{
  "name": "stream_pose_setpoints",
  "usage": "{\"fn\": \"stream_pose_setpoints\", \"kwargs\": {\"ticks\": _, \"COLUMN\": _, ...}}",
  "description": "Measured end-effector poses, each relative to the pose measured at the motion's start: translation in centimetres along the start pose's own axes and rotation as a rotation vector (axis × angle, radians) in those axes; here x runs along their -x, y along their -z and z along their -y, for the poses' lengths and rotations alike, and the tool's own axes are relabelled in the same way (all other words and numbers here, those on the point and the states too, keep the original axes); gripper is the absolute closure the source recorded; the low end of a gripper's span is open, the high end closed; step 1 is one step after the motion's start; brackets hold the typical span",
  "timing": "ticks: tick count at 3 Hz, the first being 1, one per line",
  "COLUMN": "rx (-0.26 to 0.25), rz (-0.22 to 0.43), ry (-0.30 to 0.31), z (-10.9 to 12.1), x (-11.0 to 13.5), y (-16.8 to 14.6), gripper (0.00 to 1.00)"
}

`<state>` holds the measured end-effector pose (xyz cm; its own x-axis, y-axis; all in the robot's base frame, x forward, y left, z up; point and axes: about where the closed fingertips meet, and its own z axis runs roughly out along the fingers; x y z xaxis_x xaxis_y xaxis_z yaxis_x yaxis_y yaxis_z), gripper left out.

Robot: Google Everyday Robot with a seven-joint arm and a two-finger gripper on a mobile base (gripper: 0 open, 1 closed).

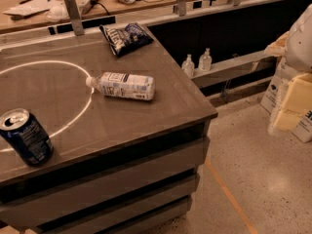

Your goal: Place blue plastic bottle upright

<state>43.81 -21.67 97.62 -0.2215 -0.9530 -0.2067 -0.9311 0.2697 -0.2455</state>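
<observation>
The blue plastic bottle [125,86] lies on its side near the middle of the dark table top [161,116]. It is clear, with a white label, and its white cap points left and touches a white circle line. My gripper [291,106] is a pale yellowish shape under the white arm [298,38] at the right edge of the view. It hangs off the table, over the floor, far to the right of the bottle, and holds nothing that I can see.
A dark blue soda can [25,136] stands upright at the table's front left. A dark chip bag [126,37] lies at the back. Two small clear pump bottles [196,63] stand on a ledge behind the table's right edge. Boxes [275,94] sit by the right wall.
</observation>
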Motion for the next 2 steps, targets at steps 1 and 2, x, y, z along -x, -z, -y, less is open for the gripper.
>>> {"fn": "stream_pose_setpoints", "kwargs": {"ticks": 1, "rx": 0.0, "rz": 0.0, "ry": 0.0, "z": 0.0, "x": 0.0, "y": 0.0, "gripper": 0.0}}
{"fn": "stream_pose_setpoints", "kwargs": {"ticks": 2, "rx": -0.016, "rz": 0.018, "ry": -0.015, "z": 0.5, "x": 1.4, "y": -0.5, "gripper": 0.0}}
